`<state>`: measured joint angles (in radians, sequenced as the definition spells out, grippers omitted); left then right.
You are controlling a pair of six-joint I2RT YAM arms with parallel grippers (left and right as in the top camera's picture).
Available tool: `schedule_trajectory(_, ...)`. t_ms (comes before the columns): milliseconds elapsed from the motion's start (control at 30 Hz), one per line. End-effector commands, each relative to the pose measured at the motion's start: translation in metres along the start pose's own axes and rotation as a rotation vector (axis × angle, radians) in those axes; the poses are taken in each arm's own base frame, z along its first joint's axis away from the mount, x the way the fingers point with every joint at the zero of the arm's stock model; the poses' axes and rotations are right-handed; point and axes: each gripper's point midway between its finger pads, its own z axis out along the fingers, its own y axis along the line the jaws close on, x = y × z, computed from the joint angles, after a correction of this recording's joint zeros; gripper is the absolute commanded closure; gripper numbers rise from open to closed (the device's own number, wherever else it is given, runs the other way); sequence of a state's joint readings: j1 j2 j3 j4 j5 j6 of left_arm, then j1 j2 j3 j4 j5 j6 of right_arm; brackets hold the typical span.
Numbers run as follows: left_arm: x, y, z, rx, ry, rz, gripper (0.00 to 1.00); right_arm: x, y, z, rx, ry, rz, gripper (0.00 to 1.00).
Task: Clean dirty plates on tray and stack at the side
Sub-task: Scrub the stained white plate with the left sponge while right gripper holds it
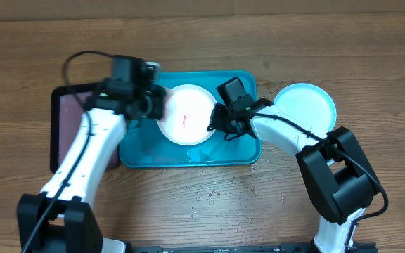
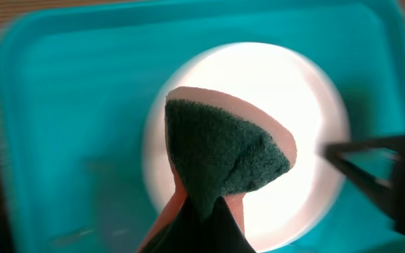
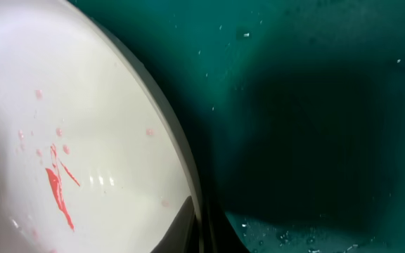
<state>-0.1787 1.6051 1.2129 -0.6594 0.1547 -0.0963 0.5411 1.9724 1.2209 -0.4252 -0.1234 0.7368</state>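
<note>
Left wrist view: your left gripper point(image 2: 209, 223) is clenched on a sponge point(image 2: 223, 151), green scrub side up, right over the white plate point(image 2: 308, 105). Your right gripper point(image 3: 201, 228) is pinched on that plate's right rim. The plate sits mid teal tray point(image 1: 138, 151) with a red smear point(image 3: 58, 190) inside, and the light blue plate point(image 1: 304, 105) lies on the wood tabletop point(image 1: 202, 204) just beside the tray's right end.
</note>
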Motion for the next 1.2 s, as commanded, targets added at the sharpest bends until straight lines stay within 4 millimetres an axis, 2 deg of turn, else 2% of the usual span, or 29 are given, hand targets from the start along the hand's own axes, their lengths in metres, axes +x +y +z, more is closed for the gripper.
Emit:
schedule_trajectory(0,0.005,-0.038,0.016,0.077,0.028,0.091,0.96,-0.001,-0.003,0.001,0.026,-0.008,-0.005,0.96)
schedule_trajectory(33,0.009,-0.048,0.025,0.088,0.045,0.103,0.96,0.0,-0.004,0.001,0.032,-0.003,-0.004,0.96)
schedule_trajectory(100,0.014,-0.055,0.034,0.094,0.068,0.093,0.96,0.001,-0.005,0.001,0.035,0.0,-0.004,0.96)
schedule_trajectory(367,0.032,-0.071,0.077,0.147,0.145,0.044,0.96,0.001,-0.005,0.001,0.037,0.001,-0.003,0.96)
schedule_trajectory(567,0.047,-0.063,0.109,0.122,0.198,0.038,0.96,0.001,-0.006,0.001,0.037,0.001,-0.004,0.96)
schedule_trajectory(633,0.053,-0.055,0.116,0.082,0.215,0.037,0.96,0.001,-0.006,0.001,0.038,0.0,-0.004,0.96)
schedule_trajectory(667,0.055,-0.044,0.119,0.022,0.222,0.039,0.96,0.001,-0.006,0.001,0.041,-0.002,-0.004,0.96)
schedule_trajectory(800,0.05,-0.001,0.109,-0.219,0.197,0.05,0.96,0.001,-0.007,0.001,0.046,-0.001,-0.004,0.96)
schedule_trajectory(900,0.036,0.014,0.093,-0.307,0.153,0.05,0.96,0.001,-0.007,0.001,0.046,-0.003,-0.004,0.96)
schedule_trajectory(967,0.025,0.01,0.082,-0.291,0.124,0.048,0.96,0.0,-0.008,0.001,0.047,-0.004,-0.003,0.96)
schedule_trajectory(1033,0.016,-0.005,0.074,-0.221,0.098,0.043,0.96,0.001,-0.008,0.001,0.047,-0.004,-0.004,0.96)
schedule_trajectory(1067,0.012,-0.03,0.07,-0.094,0.089,0.05,0.96,0.0,-0.007,0.001,0.047,-0.004,-0.004,0.96)
schedule_trajectory(1167,0.014,-0.059,0.07,0.05,0.099,0.064,0.96,0.0,-0.007,0.001,0.047,-0.004,-0.003,0.96)
